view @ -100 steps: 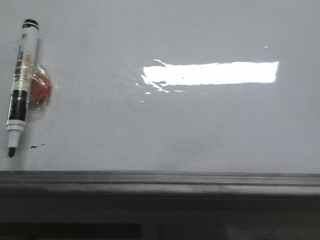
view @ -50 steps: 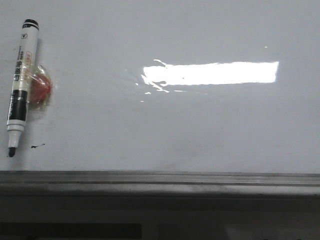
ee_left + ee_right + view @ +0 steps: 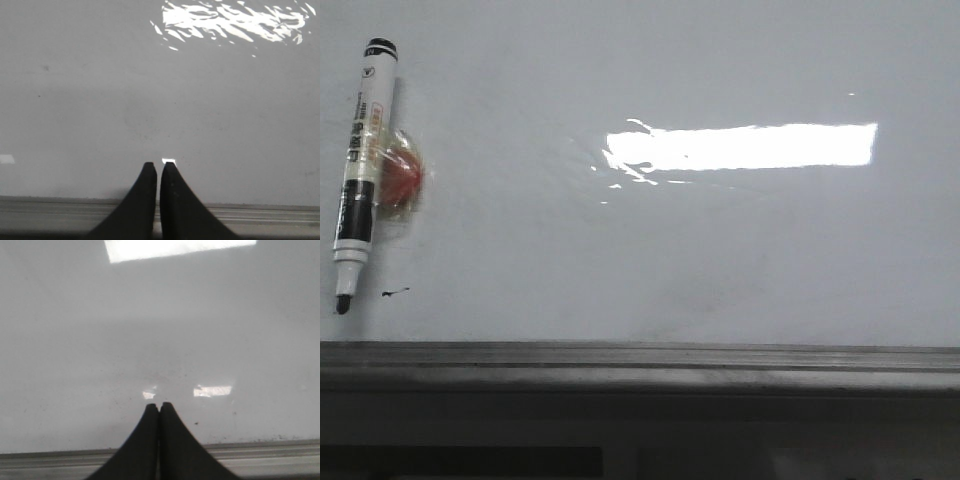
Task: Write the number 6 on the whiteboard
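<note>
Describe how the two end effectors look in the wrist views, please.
The left end effector and the right end effector look alike: two matte black fingers each, broad at the base and curving to narrow rounded tips. No cables, markings or arm links are visible.

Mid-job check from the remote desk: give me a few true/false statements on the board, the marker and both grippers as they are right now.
1. The marker lies on the whiteboard, uncapped, at its left side. True.
2. A 6 is already drawn on the board. False: only a small black smudge shows near the marker's tip.
3. The left gripper holds the marker. False: it is shut on nothing, above bare board.
4. The right gripper is shut and empty. True.
5. A red round thing sits against the marker's barrel. True.
6. Both arms show in the front view. False: neither arm appears there.
</note>
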Controlling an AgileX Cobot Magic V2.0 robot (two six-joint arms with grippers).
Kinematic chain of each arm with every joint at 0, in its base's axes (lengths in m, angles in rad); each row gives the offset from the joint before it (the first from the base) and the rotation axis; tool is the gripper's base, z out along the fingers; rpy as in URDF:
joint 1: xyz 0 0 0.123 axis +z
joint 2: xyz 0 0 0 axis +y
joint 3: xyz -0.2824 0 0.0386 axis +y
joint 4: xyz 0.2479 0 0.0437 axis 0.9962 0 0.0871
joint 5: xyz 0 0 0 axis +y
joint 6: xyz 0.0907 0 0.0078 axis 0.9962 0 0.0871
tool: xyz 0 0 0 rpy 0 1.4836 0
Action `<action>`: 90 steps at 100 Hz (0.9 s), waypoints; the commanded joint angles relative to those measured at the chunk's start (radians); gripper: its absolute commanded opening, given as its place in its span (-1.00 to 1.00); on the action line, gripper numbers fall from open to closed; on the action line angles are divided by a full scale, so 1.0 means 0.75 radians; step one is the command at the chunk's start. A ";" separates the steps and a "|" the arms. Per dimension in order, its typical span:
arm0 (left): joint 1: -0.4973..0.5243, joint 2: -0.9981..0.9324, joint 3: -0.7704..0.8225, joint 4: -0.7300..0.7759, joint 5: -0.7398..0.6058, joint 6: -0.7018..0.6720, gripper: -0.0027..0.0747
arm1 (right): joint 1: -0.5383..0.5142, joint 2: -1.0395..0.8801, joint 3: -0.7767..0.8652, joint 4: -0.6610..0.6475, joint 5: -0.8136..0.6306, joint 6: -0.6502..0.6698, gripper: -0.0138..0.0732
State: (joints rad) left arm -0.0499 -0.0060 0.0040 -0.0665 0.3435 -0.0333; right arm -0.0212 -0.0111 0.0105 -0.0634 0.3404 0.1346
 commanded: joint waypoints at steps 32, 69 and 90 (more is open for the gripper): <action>0.001 -0.040 0.060 0.011 -0.173 -0.003 -0.96 | -0.007 -0.025 0.039 -0.008 -0.041 -0.010 -0.81; 0.001 -0.040 0.060 0.026 -0.381 -0.001 -0.96 | -0.007 -0.025 0.039 0.095 -0.381 0.000 -0.81; 0.001 -0.040 0.026 0.014 -0.399 -0.001 -0.98 | -0.007 -0.025 0.032 0.135 -0.530 0.003 -0.81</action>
State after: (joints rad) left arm -0.0499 -0.0060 0.0040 -0.0500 0.1311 -0.0315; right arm -0.0212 -0.0111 0.0148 0.0206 0.0389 0.1381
